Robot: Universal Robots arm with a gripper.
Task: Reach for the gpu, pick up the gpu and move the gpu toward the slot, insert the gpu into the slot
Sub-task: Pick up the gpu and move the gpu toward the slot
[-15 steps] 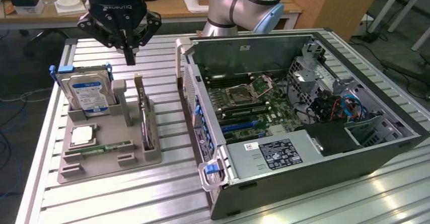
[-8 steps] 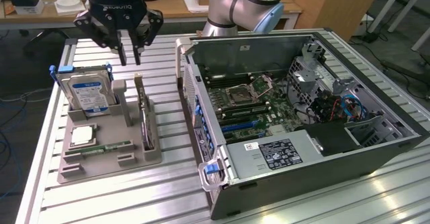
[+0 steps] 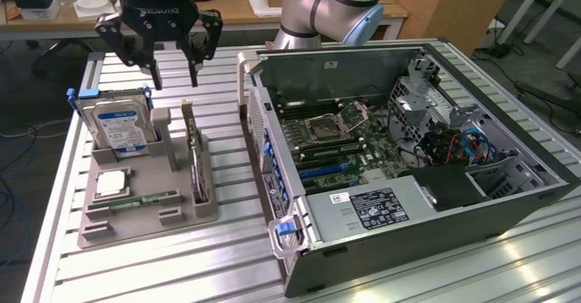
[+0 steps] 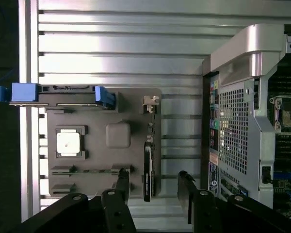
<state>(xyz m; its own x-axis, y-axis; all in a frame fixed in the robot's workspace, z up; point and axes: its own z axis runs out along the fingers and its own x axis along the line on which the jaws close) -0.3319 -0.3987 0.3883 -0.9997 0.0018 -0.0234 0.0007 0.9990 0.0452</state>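
In the upper left of the exterior view the gripper [image 3: 175, 84] hung above the slatted metal table [image 3: 227, 248] with its two black fingers [image 3: 156, 78] spread wide apart and nothing between them. It was clear of everything beneath it. Below it, toward the exterior view's left, sat a grey holder tray [image 3: 173, 211]. The gpu [image 3: 193, 160] stood on edge in a narrow groove along the tray's side nearest the computer case [image 3: 454, 201], with its silvery bracket end [image 3: 186, 109] toward the back of the table, and nothing touched it. On the far side of the tray from the case, a blue-labelled hard drive [image 3: 122, 126] stood upright in its own cradle. In front of it a square processor chip [image 3: 111, 180] lay flat, and a green memory stick [image 3: 141, 199] lay in a groove nearer the front. The case filled the centre and right of the exterior view, lying open with the motherboard [image 3: 341, 139] facing up. The pale arm [image 3: 327, 3] rose behind it at top centre. In the wrist view the gripper [image 4: 153, 174] looked straight down on the tray [image 4: 102, 155], and the gpu [image 4: 147, 170] showed as a thin dark line. One end of that line fell in the gap between the open fingertips [image 4: 122, 177], well below them. The hard drive [image 4: 58, 94] showed its blue handles, and the case [image 4: 237, 121] lay just beside the tray.
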